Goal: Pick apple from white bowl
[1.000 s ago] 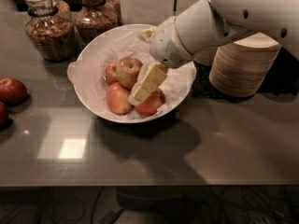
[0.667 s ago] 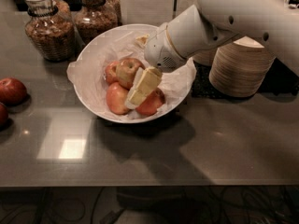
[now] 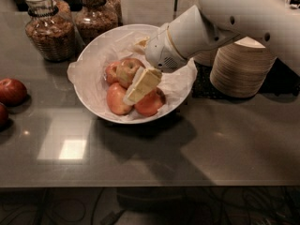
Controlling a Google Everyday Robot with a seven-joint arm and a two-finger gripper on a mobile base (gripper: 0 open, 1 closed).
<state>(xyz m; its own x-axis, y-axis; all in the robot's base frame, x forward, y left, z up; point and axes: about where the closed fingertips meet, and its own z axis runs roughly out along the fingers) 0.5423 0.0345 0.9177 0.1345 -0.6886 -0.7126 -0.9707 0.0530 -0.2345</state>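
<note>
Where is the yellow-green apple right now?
In the camera view, the apple sits in the white bowl, behind two redder apples; the gripper hovers right beside it, over those two.

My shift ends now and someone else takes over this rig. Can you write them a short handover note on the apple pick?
Gripper: low inside the white bowl, tip among the fruit, just right of the apple. No grasp can be confirmed.
Apple: lies in the bowl at the back of the pile, not lifted, with two redder apples in front of it.
Done: the arm is down in the bowl.
Left: grip the apple and lift it clear of the bowl.
Nearby: stacked bowls on the right, jars behind, dark apples at the left edge.
</note>
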